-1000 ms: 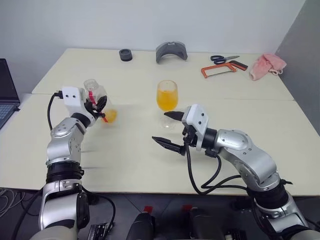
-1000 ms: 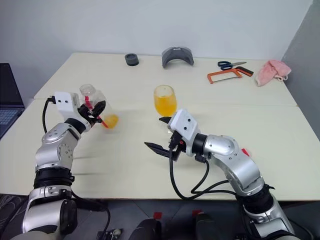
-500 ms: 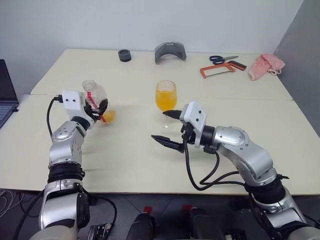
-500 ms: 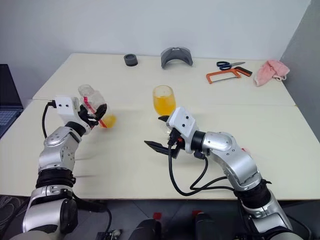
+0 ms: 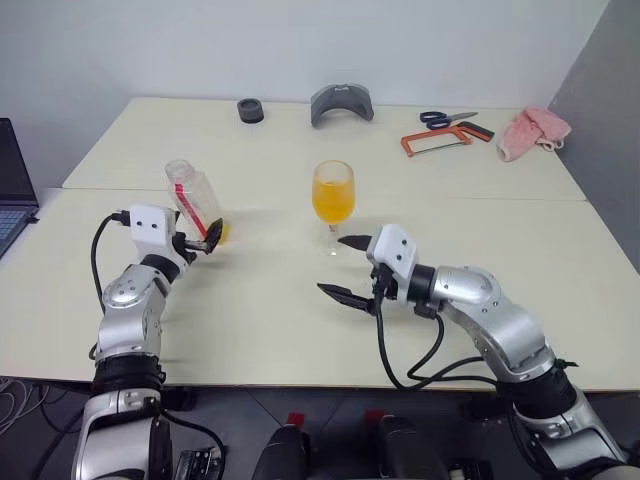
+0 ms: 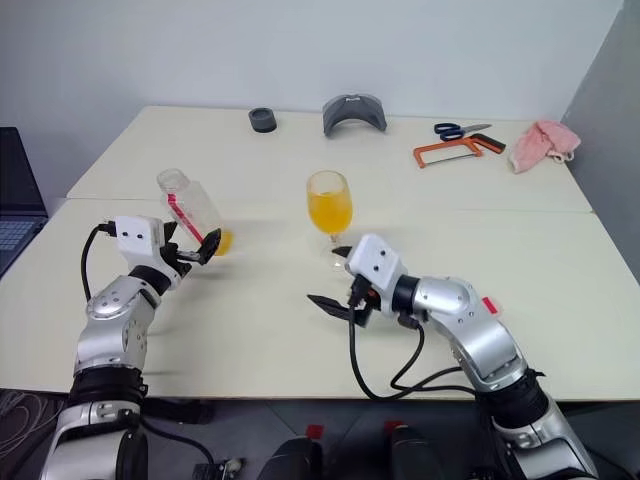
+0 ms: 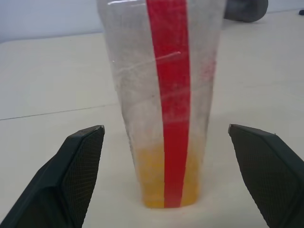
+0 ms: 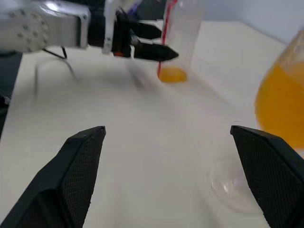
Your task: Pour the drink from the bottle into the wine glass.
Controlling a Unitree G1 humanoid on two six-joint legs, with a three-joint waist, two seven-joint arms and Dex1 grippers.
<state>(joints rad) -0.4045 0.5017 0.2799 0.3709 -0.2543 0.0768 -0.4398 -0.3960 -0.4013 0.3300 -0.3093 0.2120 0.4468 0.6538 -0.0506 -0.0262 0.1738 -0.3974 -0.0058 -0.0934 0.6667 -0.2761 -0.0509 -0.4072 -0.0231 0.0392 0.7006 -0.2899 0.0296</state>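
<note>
The bottle [image 5: 194, 198] stands on the table, upright and uncapped. A small amount of orange drink [image 7: 151, 186] lies at its bottom, under the red stripe. My left gripper [image 5: 200, 243] is open, with a finger on each side of the bottle's base and neither touching it. The wine glass [image 5: 333, 193] stands at mid table, its bowl well filled with orange drink. My right gripper [image 5: 345, 268] is open just in front of the glass's foot [image 8: 232, 191] and holds nothing.
Along the far edge of the table lie a black ring [image 5: 251, 109], a grey curved part [image 5: 341, 103], scissors [image 5: 448, 117], an orange hacksaw [image 5: 435, 139] and a pink cloth [image 5: 533, 132]. A laptop [image 5: 10, 190] sits at the left edge.
My left gripper has opened and let go of the bottle, which stands on the table. Both hands have sunk lower; the right one stayed open.
</note>
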